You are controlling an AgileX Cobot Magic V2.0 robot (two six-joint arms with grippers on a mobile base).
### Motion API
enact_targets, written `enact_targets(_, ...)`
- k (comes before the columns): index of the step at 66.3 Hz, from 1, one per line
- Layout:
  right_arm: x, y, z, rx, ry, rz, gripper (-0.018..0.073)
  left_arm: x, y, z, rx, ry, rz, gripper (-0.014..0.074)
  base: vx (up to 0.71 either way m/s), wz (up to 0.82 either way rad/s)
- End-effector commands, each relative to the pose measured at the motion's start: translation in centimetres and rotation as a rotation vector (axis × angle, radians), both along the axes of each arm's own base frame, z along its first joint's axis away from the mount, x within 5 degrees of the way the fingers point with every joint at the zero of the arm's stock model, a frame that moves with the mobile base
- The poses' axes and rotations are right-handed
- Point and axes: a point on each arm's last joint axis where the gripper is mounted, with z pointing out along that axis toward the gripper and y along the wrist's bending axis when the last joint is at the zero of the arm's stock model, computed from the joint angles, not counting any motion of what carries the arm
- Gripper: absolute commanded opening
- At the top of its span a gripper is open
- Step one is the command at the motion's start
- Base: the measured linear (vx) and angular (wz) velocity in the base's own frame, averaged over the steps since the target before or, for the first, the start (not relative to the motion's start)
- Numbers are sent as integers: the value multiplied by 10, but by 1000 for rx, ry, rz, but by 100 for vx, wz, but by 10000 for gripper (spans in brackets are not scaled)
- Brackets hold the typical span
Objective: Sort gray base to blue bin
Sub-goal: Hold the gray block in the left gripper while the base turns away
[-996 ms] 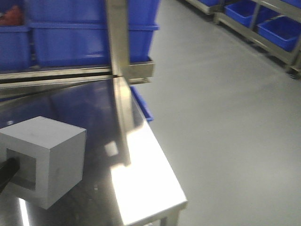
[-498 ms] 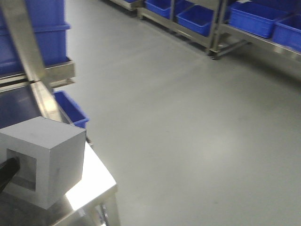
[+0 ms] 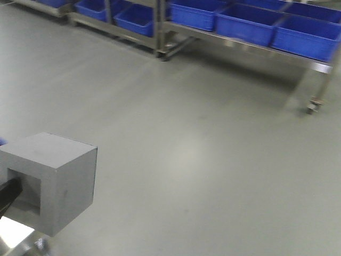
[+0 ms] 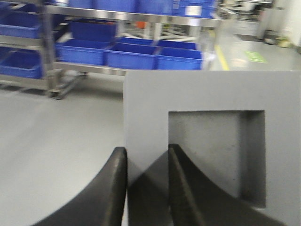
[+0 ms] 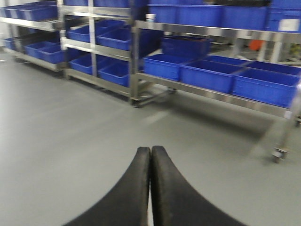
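The gray base (image 3: 58, 176) is a light-gray cube with a square recess, held above the floor at the lower left of the front view. My left gripper (image 4: 147, 150) is shut on the gray base (image 4: 207, 94): one finger is inside the recess and the other outside the wall. One black finger (image 3: 8, 194) reaches into the recess. My right gripper (image 5: 150, 148) is shut with nothing in it, over bare floor. Several blue bins (image 3: 298, 32) sit on steel racks ahead; I cannot tell which one is the task's blue bin.
Long steel racks on castor wheels (image 3: 314, 104) line the far side, loaded with blue tubs (image 5: 207, 75) on two levels. Grey floor (image 3: 202, 149) lies between me and them. A shiny steel corner (image 3: 21, 245) shows at the bottom left.
The front view has swung away from the steel table and its blue tubs to open floor and the racks. The gray base keeps its place in the frame, still gripped.
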Motion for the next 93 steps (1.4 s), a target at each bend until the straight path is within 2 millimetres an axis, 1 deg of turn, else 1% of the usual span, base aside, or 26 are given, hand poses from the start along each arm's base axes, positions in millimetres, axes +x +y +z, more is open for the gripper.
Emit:
enact_targets(1,0,0,3,-12,-77,-3,-9,-1,-3,20,-68,-111,-27,-6,-4,-73)
enact_targets(28,0,0,3,-12,-77,-3,-9,-1,-2,20,-67,-110,-26,-6,2,-80)
enact_targets(46,0,0,3,-12,-77,-3,-9,-1,-2,20,-67,-109,-26,-6,11,-57)
enact_targets(67,0,0,3,-12,-77,-3,-9,-1,-2,20,-67,-109,-26,-6,21,-32)
enact_targets(93,0,0,3,-12,-77,-3,-9,-1,-2,20,-67,-109,-26,-6,36,-8)
